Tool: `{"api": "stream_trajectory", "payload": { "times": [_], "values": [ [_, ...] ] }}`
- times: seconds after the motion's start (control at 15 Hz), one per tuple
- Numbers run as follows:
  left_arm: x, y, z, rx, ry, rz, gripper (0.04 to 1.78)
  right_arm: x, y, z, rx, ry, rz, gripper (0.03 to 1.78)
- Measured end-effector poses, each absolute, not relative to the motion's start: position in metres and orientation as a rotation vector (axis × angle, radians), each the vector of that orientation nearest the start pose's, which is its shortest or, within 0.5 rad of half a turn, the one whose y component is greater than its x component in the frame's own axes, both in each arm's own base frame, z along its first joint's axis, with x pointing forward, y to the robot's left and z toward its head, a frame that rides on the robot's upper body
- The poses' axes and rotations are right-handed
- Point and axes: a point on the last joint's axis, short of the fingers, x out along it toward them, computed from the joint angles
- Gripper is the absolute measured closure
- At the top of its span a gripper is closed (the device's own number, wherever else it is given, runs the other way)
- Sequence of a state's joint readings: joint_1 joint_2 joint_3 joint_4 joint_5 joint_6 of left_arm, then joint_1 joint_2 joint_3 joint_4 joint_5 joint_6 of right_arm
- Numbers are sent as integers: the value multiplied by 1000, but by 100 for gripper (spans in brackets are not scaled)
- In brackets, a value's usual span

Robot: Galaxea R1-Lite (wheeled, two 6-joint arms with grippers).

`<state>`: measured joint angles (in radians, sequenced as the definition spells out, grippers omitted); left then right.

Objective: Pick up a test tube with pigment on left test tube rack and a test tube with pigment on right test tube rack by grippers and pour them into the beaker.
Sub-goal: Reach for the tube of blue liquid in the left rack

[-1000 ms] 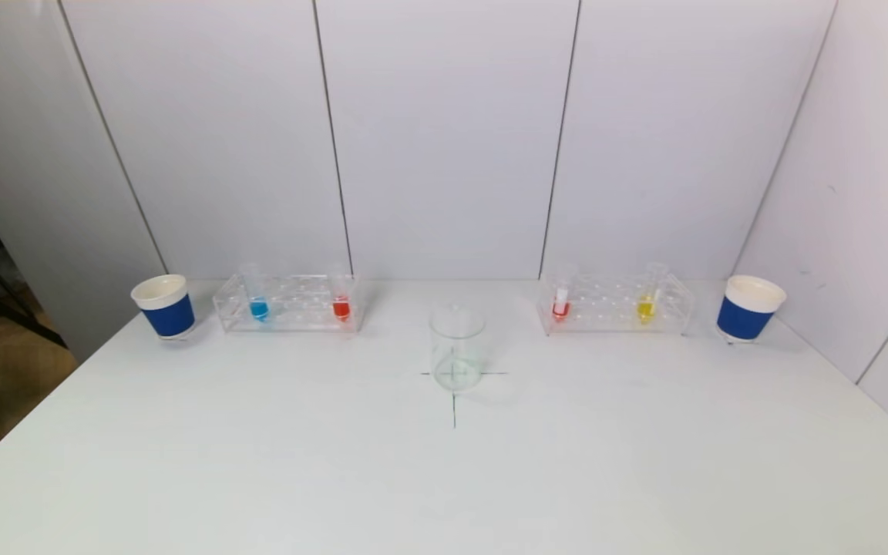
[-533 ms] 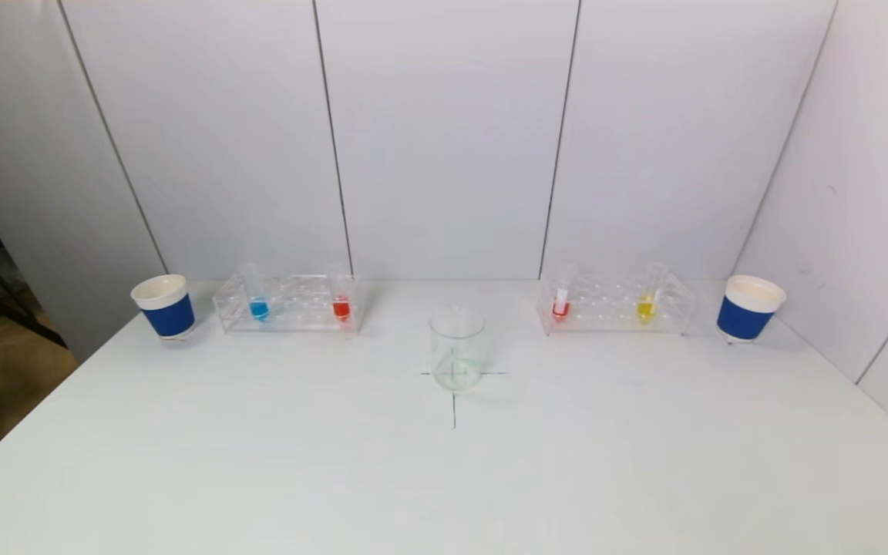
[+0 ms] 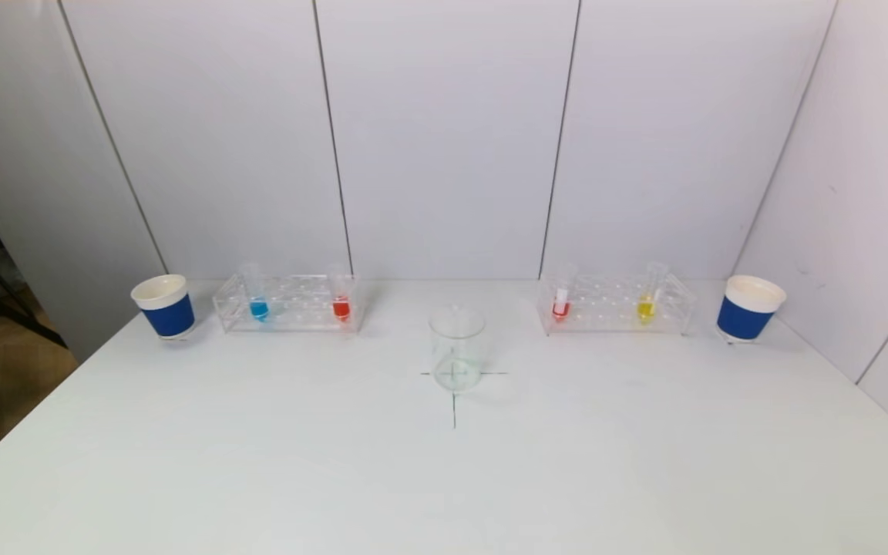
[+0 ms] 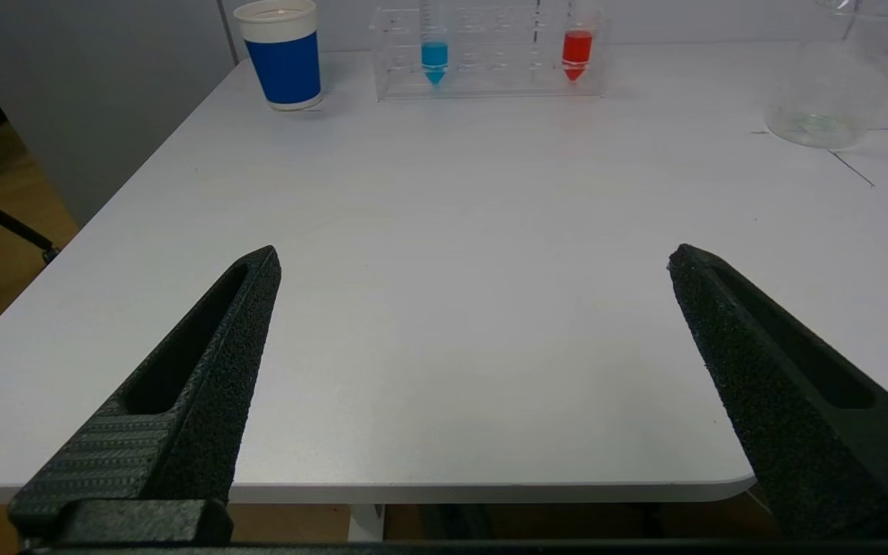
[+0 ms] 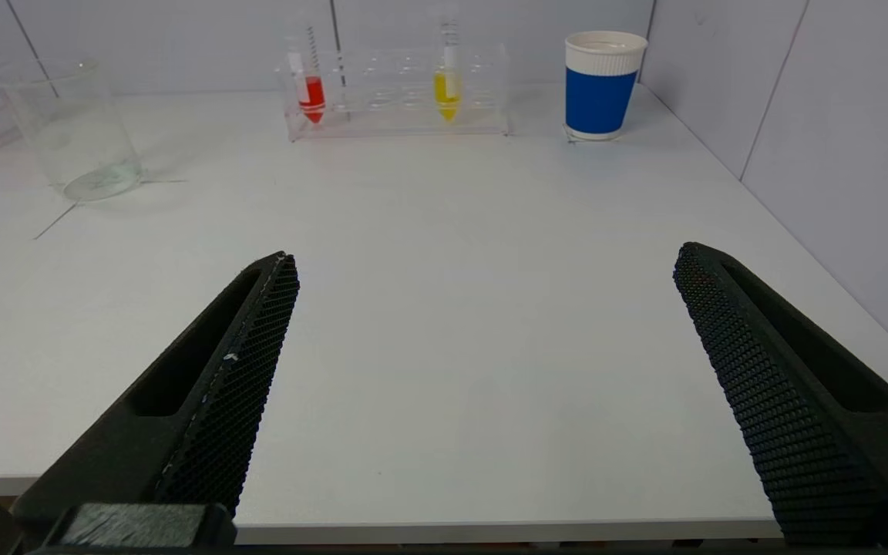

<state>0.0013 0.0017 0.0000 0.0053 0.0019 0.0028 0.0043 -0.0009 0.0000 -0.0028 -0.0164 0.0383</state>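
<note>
A clear glass beaker [image 3: 456,348] stands empty on a cross mark at the table's middle. The left clear rack [image 3: 287,304] holds a blue-pigment tube [image 3: 258,307] and a red-pigment tube [image 3: 341,307]. The right clear rack [image 3: 615,305] holds a red-pigment tube [image 3: 560,307] and a yellow-pigment tube [image 3: 645,307]. Neither arm shows in the head view. My left gripper [image 4: 475,258] is open and empty over the table's near edge, far from the left rack [image 4: 490,54]. My right gripper [image 5: 486,258] is open and empty over the near edge, far from the right rack [image 5: 401,92].
A blue paper cup [image 3: 164,306] stands left of the left rack, and another blue cup [image 3: 749,307] right of the right rack. White panel walls close the back and the right side. The white table [image 3: 444,478] drops off at its left edge.
</note>
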Motion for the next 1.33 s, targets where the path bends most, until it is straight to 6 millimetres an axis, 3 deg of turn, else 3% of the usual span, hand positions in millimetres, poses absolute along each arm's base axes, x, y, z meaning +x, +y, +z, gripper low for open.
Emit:
{"api": "stream_trajectory", "payload": {
  "times": [0.93,1.33],
  "values": [
    [-23,0,77,19,1,11,6,-23,0,76,38,-4,-12,4],
    [-39,0,115,71,-93,5,6,-23,0,76,38,-4,-12,4]
  ]
}}
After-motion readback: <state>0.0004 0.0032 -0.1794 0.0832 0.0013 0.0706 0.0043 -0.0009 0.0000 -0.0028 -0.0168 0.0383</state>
